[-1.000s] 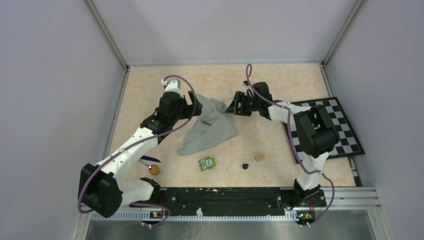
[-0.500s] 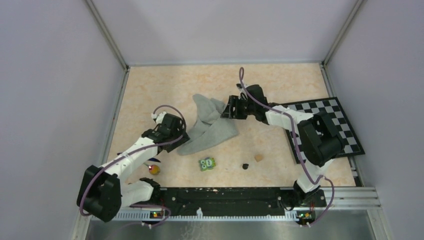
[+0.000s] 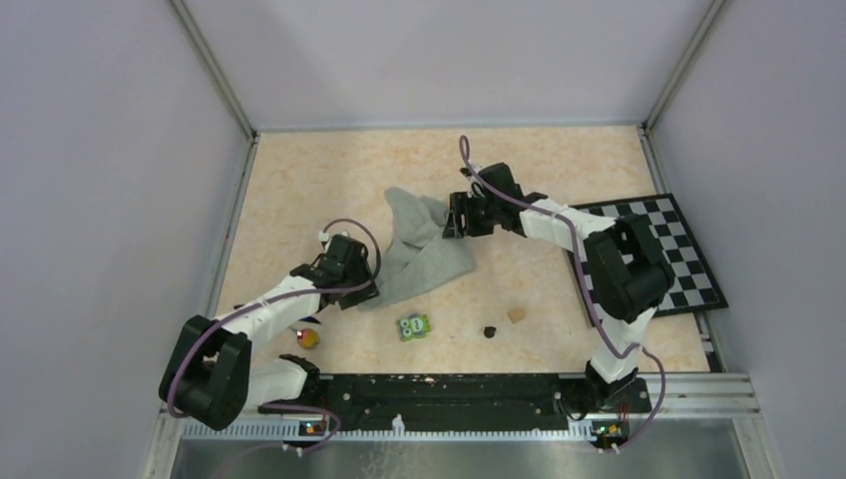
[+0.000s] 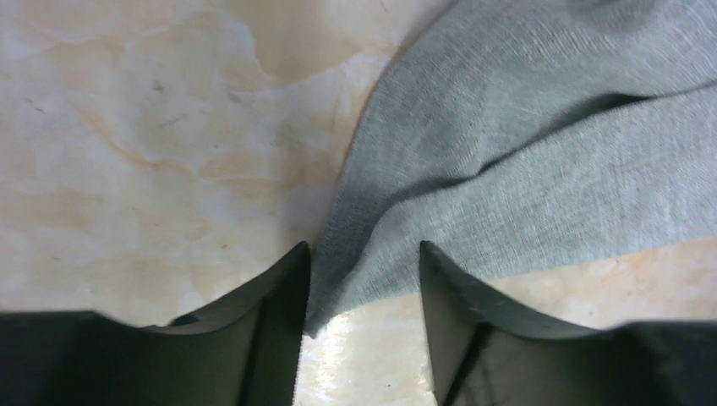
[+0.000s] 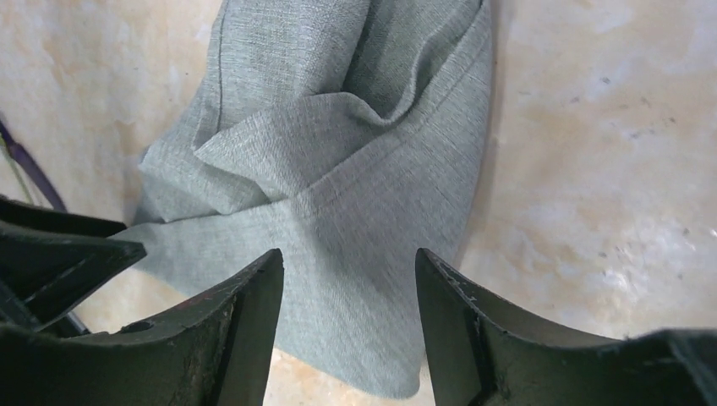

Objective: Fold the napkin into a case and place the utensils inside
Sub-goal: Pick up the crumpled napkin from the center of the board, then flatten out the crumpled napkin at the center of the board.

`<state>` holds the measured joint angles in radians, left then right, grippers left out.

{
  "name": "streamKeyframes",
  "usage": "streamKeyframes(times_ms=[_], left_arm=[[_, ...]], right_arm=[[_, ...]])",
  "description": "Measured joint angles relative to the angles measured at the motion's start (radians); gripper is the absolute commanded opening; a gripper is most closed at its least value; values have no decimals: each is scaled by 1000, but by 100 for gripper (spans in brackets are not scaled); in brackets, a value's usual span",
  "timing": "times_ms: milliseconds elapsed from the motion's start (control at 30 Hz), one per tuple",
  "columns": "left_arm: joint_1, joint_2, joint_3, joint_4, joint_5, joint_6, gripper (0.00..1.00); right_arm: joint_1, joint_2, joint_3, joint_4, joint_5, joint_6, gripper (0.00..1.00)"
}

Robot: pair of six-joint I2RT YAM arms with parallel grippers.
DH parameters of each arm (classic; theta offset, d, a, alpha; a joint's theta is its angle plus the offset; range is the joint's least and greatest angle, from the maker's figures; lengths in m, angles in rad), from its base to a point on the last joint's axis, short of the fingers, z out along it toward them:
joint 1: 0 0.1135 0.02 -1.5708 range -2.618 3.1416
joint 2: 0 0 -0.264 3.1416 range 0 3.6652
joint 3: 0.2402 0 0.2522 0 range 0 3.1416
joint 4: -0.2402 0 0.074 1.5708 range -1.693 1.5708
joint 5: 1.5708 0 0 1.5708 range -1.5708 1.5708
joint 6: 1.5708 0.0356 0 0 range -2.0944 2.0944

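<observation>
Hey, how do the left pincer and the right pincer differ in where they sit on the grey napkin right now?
The left pincer is at the near-left corner of the napkin; the right pincer is at its far-right side. The left pincer straddles only a narrow corner tip of cloth, while the right pincer straddles a broad stretch of it. Both are open, with cloth in the gap.

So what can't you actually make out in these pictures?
Yellow-headed utensil: top view, too small to show more than its round head.
Small dark thing: top view, too small to identify.
Napkin: both wrist views cut it off at the frame edges; its folds hide lower layers.
Left gripper: left wrist view, unclear whether it touches the napkin's corner.
</observation>
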<state>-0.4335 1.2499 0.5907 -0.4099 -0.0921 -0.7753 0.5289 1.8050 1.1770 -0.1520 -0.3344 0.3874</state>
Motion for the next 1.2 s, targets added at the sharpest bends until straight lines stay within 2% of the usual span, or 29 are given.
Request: streamKeyframes(times_ms=[67, 167, 267, 300, 500, 633, 700, 800, 833, 900, 967, 1033, 1100, 1200], left_arm=[[1, -34, -39, 37, 36, 18, 39], [1, -68, -71, 61, 79, 50, 23], [1, -71, -48, 62, 89, 103, 0], [1, -68, -20, 56, 85, 125, 0], [40, 8, 296, 54, 31, 262, 0], [148, 87, 589, 63, 41, 338, 0], [201, 111, 737, 74, 61, 378, 0], [232, 98, 878, 127, 143, 447, 0], [229, 75, 885, 153, 169, 474, 0], [226, 0, 842, 186, 215, 510, 0], [227, -89, 744, 208, 236, 522, 0], [229, -193, 581, 227, 226, 523, 0], [233, -270, 412, 211, 175, 508, 0], [255, -291, 219, 141, 80, 453, 0]], right_arm=[[18, 43, 40, -19, 14, -28, 52], [58, 102, 86, -37, 57, -61, 28], [92, 138, 108, -60, 123, -72, 3], [98, 139, 110, -67, 143, -71, 0], [90, 139, 235, -142, 248, -71, 0], [43, 139, 476, -208, 268, -60, 0], [8, 130, 575, -193, 264, -40, 0], [-24, 35, 572, -89, 226, 5, 0], [-27, -24, 520, -38, 218, 22, 9], [-26, -165, 341, 109, 189, 71, 38], [-13, -291, 131, 265, 166, 129, 57], [24, -381, -98, 404, 155, 179, 65], [77, -387, -257, 455, 150, 208, 68], [124, -326, -365, 357, 154, 219, 71]])
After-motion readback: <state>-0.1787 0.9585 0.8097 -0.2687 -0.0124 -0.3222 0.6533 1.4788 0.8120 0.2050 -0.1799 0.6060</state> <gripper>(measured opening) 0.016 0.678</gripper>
